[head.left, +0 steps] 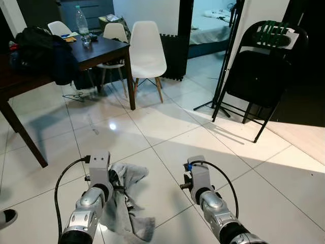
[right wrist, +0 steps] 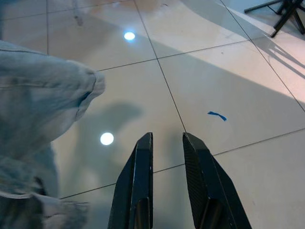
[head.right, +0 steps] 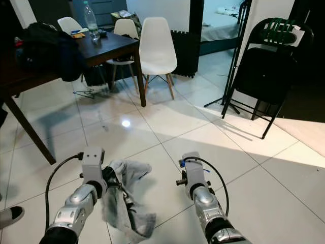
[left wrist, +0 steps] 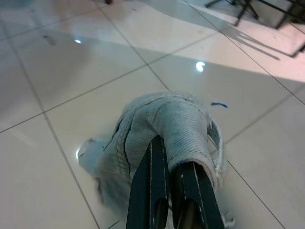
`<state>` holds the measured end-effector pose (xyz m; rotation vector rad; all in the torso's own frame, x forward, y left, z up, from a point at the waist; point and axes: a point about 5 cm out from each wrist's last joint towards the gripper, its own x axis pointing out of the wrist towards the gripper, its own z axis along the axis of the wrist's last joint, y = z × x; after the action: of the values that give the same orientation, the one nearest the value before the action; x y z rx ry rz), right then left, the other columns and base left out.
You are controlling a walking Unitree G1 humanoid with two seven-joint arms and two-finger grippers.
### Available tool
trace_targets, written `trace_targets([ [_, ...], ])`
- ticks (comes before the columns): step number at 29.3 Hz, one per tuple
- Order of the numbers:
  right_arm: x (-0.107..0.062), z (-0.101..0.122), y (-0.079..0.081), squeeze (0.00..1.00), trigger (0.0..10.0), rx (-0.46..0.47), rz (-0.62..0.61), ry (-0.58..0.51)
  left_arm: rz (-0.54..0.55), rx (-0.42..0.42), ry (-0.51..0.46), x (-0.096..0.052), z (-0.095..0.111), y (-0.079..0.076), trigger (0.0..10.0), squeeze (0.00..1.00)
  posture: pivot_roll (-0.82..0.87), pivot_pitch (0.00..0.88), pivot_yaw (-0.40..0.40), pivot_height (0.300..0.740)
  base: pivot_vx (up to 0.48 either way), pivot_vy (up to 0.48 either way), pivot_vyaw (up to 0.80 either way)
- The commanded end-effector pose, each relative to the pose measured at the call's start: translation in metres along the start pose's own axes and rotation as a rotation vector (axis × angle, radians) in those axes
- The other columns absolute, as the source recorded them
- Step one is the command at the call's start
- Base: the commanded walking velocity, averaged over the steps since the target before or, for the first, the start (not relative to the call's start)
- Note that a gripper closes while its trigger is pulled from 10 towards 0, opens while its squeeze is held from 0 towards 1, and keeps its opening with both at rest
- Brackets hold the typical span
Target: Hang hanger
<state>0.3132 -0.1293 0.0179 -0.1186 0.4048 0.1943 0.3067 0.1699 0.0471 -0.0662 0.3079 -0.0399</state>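
A crumpled grey garment hangs low over the white tile floor in front of me. My left gripper is shut on a fold of this cloth, which drapes over its fingertips. A dark strip shows among the folds; I cannot tell whether it is a hanger. My right gripper is held beside the garment, a little to its right, open with nothing between its fingers. A thin wire shape like a hanger lies on the floor under the table. Green items sit on the back of the folding chair.
A dark wooden table with a black bag and a bottle stands at the far left, with white chairs around it. At the right are a black folding chair and a black tripod stand. A shoe is at the left edge.
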Motion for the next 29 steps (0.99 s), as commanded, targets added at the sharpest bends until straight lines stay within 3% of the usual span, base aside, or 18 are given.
trace_targets([
  [1, 0.0, -0.001, -0.002, 0.0, 10.0, 0.014, -0.01, 0.004, -0.011, 0.0, -0.037, 0.001, 0.009, -0.002, 10.0, 0.0, 0.06, 0.0, 0.013, 0.74, 0.289, 0.0, 0.0],
  [25, 0.002, 0.005, -0.003, 0.0, 10.0, 0.029, -0.019, -0.009, -0.006, -0.003, -0.039, 0.001, 0.01, -0.002, 10.0, 0.0, 0.05, 0.0, 0.009, 0.74, 0.292, 0.0, 0.0],
  [29, 0.005, 0.016, -0.002, 0.0, 10.0, 0.045, -0.023, -0.048, 0.012, -0.01, -0.068, 0.002, 0.019, 0.002, 10.0, 0.0, 0.05, 0.0, 0.006, 0.74, 0.292, 0.0, 0.0],
])
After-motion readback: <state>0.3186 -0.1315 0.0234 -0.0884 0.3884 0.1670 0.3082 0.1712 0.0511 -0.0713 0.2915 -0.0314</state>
